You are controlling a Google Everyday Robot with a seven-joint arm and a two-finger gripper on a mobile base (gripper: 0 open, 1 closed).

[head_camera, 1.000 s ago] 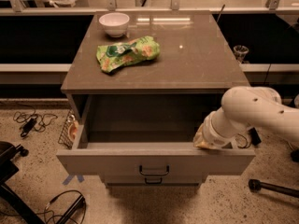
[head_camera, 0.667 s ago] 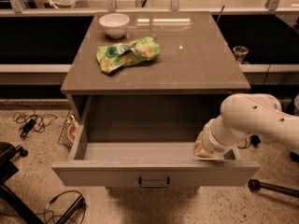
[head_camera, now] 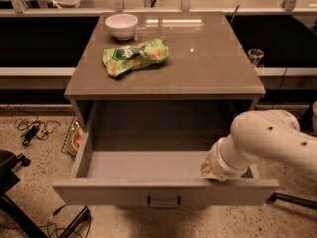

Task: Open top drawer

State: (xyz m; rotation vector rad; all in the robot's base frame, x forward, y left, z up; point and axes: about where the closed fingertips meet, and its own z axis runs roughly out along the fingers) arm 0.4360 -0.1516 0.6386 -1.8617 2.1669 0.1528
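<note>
The top drawer [head_camera: 163, 191] stands pulled far out of the grey-brown cabinet, its pale-grey interior [head_camera: 148, 163] empty and its small black bar handle [head_camera: 163, 201] at the front centre. My white arm [head_camera: 270, 140] reaches in from the right. The gripper [head_camera: 214, 168] sits at the drawer's right front corner, just behind the front panel; its fingers are visible at the panel's top edge. No lower drawers show.
On the cabinet top [head_camera: 213, 58] lie a green snack bag [head_camera: 134, 57] and a white bowl [head_camera: 121, 25]. A glass [head_camera: 255, 56] stands on the ledge at right. Cables [head_camera: 32, 130] and a black stand [head_camera: 10, 182] are on the floor at left.
The drawer has slid further out toward the camera, and my arm and gripper have moved with its right front corner.
</note>
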